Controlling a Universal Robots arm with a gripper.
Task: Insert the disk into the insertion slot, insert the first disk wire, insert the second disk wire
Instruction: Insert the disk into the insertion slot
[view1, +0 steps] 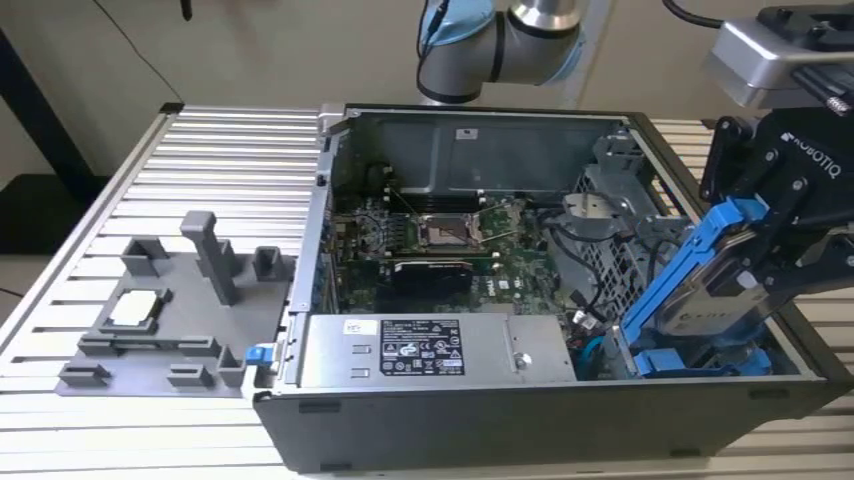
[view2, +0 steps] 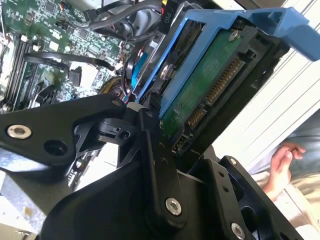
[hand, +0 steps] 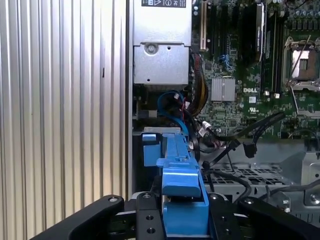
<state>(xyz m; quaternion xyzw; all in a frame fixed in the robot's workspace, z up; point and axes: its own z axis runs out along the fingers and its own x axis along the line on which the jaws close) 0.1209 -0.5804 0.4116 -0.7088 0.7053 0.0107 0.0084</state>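
My gripper is shut on the disk, a silver drive in a bright blue carrier. I hold it steeply tilted over the near corner of the open computer case on the exterior view's right. Its lower end reaches down to the insertion slot in the drive cage, which it mostly hides. In the second wrist view the disk shows its green circuit board and connector, with a black finger against it. In the first wrist view the disk sits edge-on between the fingers. A blue wire and black wires lie loose inside the case.
The grey power-supply box sits along the case's near wall, with the motherboard behind it. A grey plastic fixture stands on the slatted aluminium table on the exterior view's left. A person's hand is beyond the table edge.
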